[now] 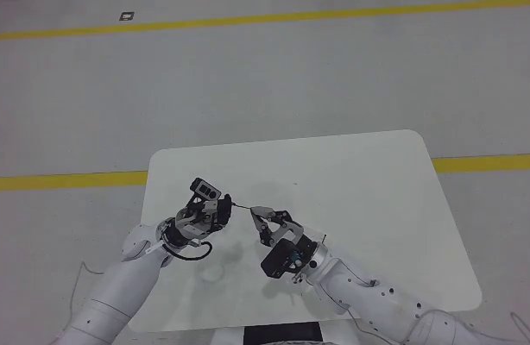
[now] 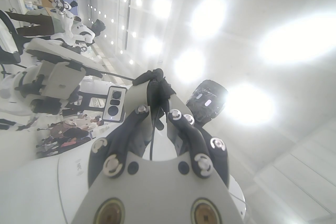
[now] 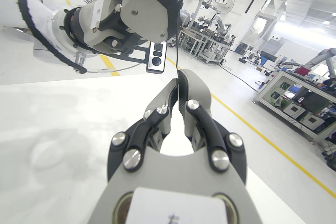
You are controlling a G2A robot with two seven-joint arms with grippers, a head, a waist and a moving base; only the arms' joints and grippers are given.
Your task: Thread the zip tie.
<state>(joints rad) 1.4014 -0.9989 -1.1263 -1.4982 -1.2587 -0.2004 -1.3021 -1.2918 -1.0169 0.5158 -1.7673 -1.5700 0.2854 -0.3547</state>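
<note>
Clamped on the zip tie [image 3: 177, 51] with left gripper [image 2: 156, 80] and right gripper [image 3: 179, 83]; could buckle or drop it by pushing off-axis

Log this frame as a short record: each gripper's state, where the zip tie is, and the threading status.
left gripper: shut on zip tie
right gripper: shut on the same zip tie, farther along it
zip tie position: held in the air between the two grippers, above the table
threading status: cannot tell whether the tail has entered the head
</note>
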